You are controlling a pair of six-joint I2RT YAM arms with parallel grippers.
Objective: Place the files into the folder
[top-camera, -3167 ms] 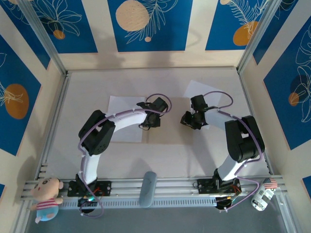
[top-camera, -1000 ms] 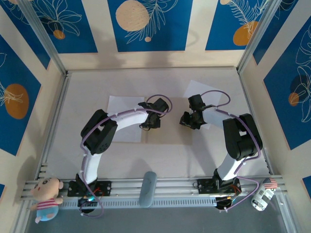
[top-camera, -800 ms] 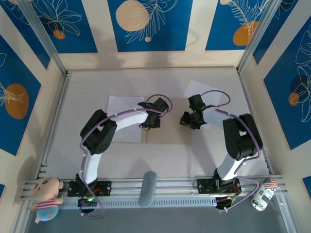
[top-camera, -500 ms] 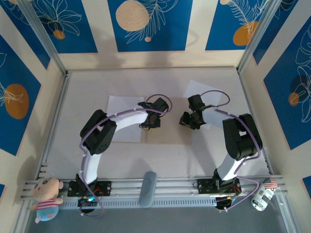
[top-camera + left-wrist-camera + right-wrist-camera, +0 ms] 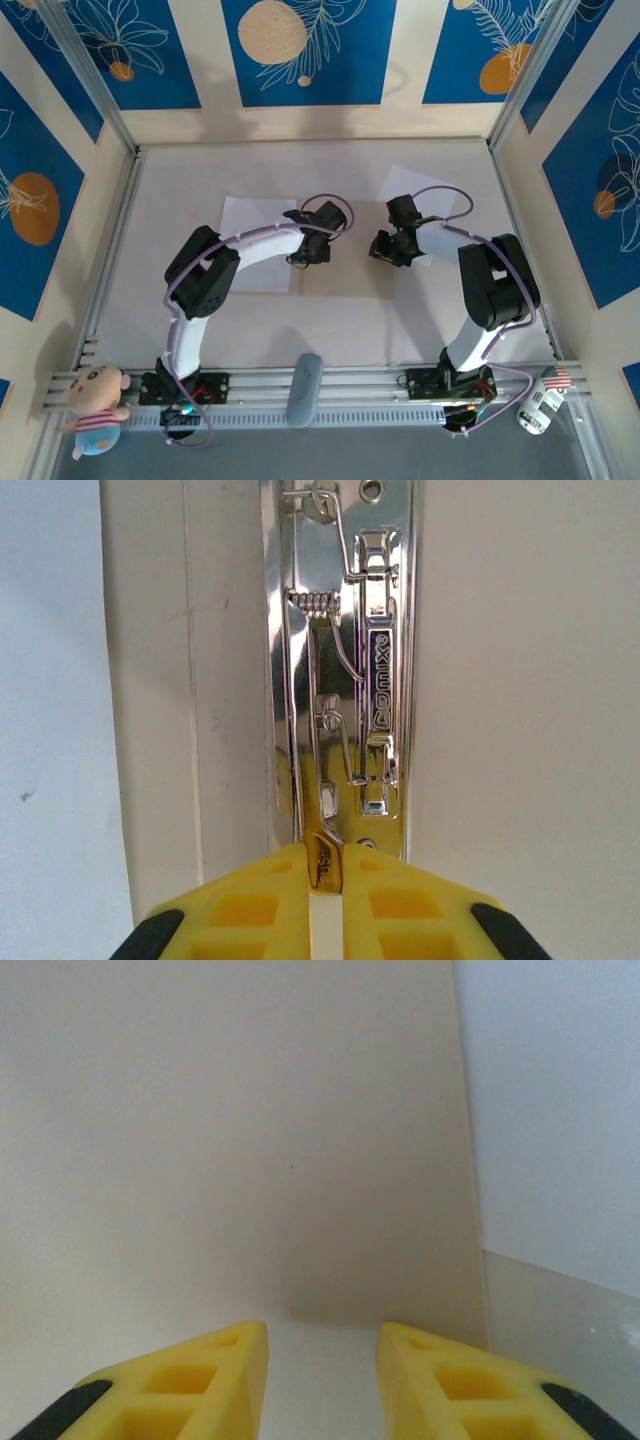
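On the bench (image 5: pixel 300 165), left claw (image 5: pixel 322 865) is pinching the clip lever (image 5: pixel 324 825) of the folder (image 5: pixel 350 275); right claw (image 5: pixel 322 1338) is hovering part-open, empty. Left file (image 5: pixel 252 220) is lying on the folder's left cover and right file (image 5: pixel 425 185) beside it, neither inserted yet.

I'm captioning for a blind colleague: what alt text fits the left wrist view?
Two yellow fingers pinch the lever of a chrome spring clip fixed to the tan folder; a white sheet lies along the left edge.

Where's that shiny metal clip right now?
In the left wrist view, the metal clip runs along the middle fold of the folder, its near lever pinched between the left arm's yellow fingers.
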